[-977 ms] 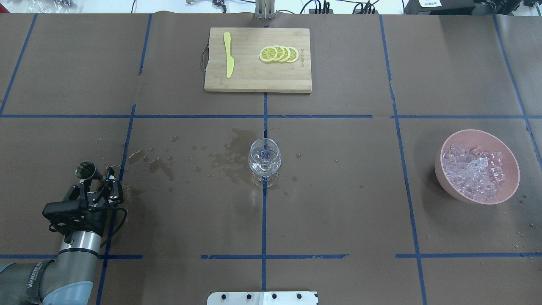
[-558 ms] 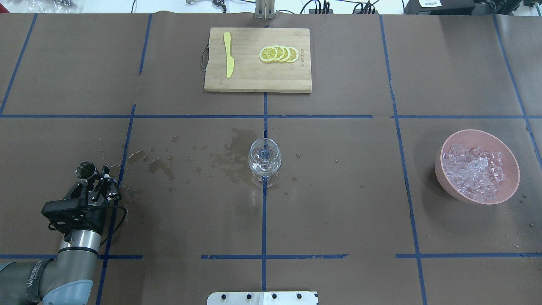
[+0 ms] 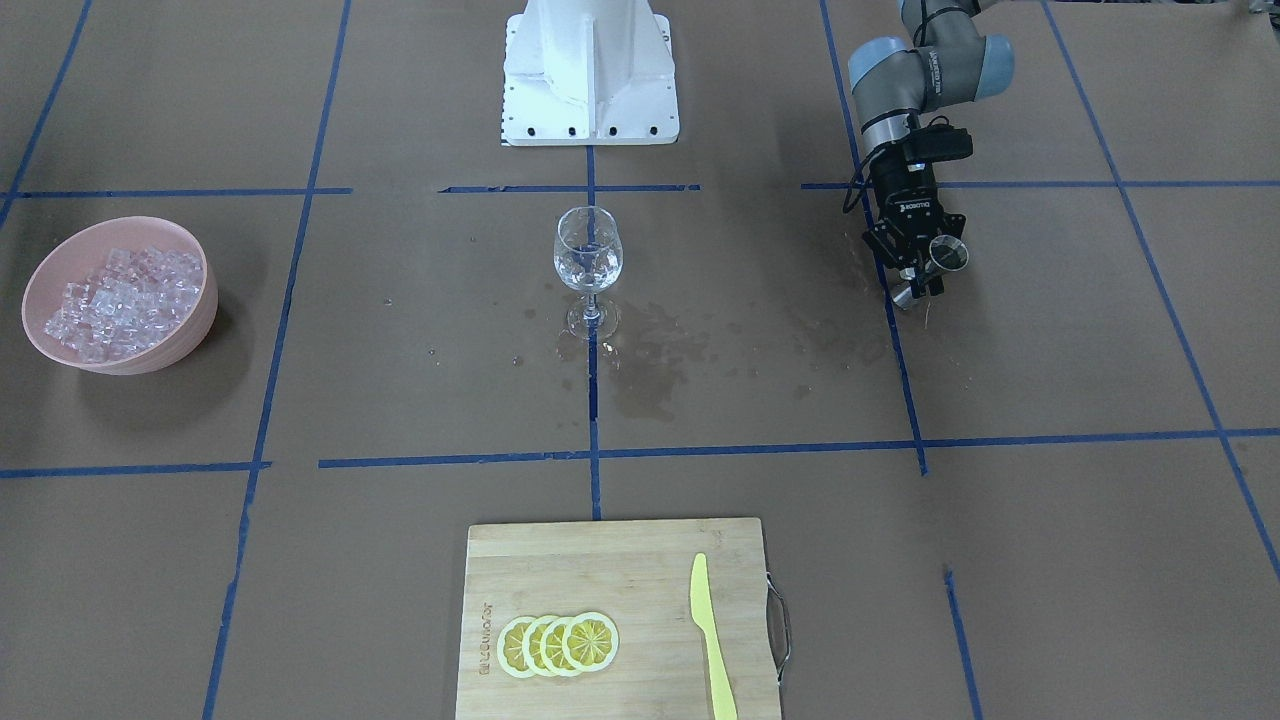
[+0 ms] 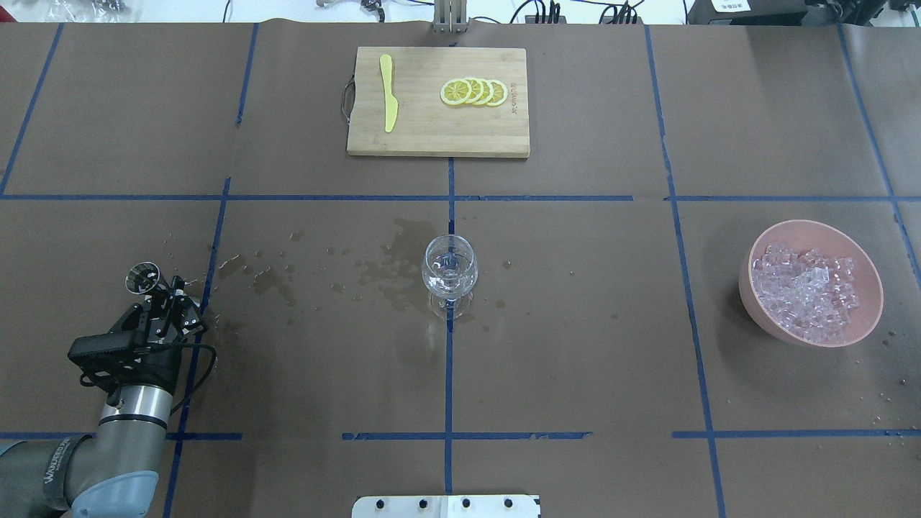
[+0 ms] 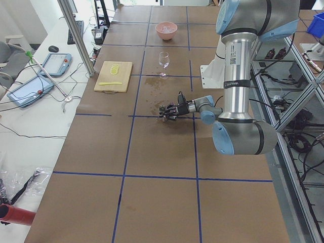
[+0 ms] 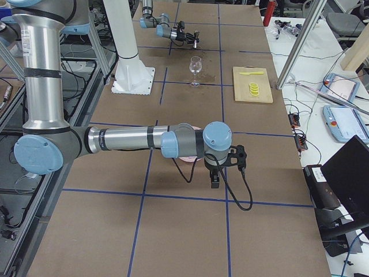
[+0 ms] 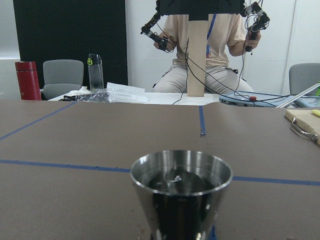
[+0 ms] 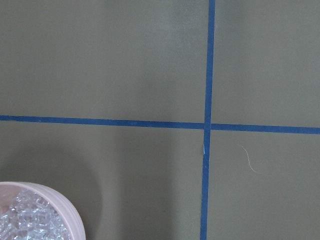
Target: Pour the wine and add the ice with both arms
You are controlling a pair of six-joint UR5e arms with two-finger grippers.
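So, the left gripper (image 4: 175,295) was seen low over the robot's left part of the brown paper-covered table (image 4: 575,324). It lay close to level, with its jaws closed around a small shiny steel measuring cup (image 4: 142,277). In the left wrist view the cup was held upright, mouth up. Whether anything was in it couldn't really be told from the reflections. Wet splotches were spread over the paper between the cup and the clear stemmed wine glass (image 4: 450,270). The glass was stood upright on the middle blue tape line, well apart from both grippers.

The ice – a heap of small clear glassy cubes (image 4: 806,291) – was piled in a round pink bowl (image 4: 817,224) off on the right side, well apart from the glass.

The right gripper (image 6: 214,182) was only caught in the right side view, pointed down near the bowl. How far its jaws were open couldn't be told. In its wrist view, bare paper and a crossing of blue tape were seen, with the bowl's rim and a few cubes tucked in the lower left corner.

At the far edge a light bamboo cutting board (image 4: 439,140) was laid flat. A yellow plastic knife (image 4: 389,93) and a row of overlapping lemon slices (image 4: 475,92) were set on it – knife toward the handle end, slices toward the other.
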